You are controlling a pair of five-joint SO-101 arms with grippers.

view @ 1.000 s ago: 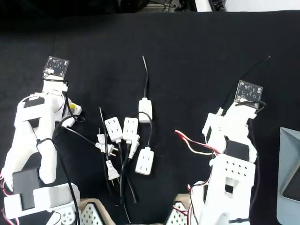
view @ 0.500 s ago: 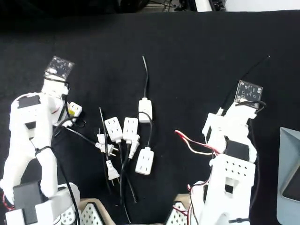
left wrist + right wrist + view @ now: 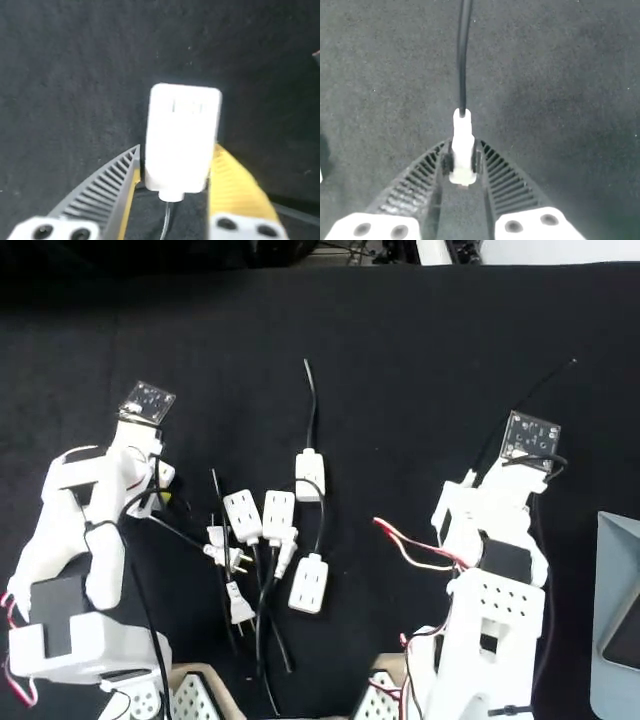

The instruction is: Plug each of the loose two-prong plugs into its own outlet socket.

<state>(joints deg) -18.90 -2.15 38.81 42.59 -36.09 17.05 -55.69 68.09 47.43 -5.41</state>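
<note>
My left gripper [image 3: 176, 150] is closing on a white outlet socket [image 3: 182, 132], lying between its grey and yellow fingers on the black cloth. In the high view that socket [image 3: 163, 476] sits at the left arm's tip, left of the pile. My right gripper [image 3: 463, 148] is shut on a small white two-prong plug [image 3: 462, 142] whose black cord [image 3: 464, 50] runs away over the cloth. Three more sockets [image 3: 243, 513] [image 3: 278, 512] [image 3: 310, 472] lie mid-table, and another socket [image 3: 309, 583] lies nearer. Loose plugs [image 3: 225, 555] [image 3: 240, 608] lie among tangled cords.
The right arm [image 3: 495, 540] stands at the right with red and white wires [image 3: 405, 545] hanging off it. A grey tray [image 3: 612, 640] sits at the right edge. Black cords [image 3: 262, 640] trail toward the table's near edge. Bare black cloth stretches across the far half.
The left arm has swung right toward the pile and come down around the socket, and its wrist has turned. The right arm has kept still.
</note>
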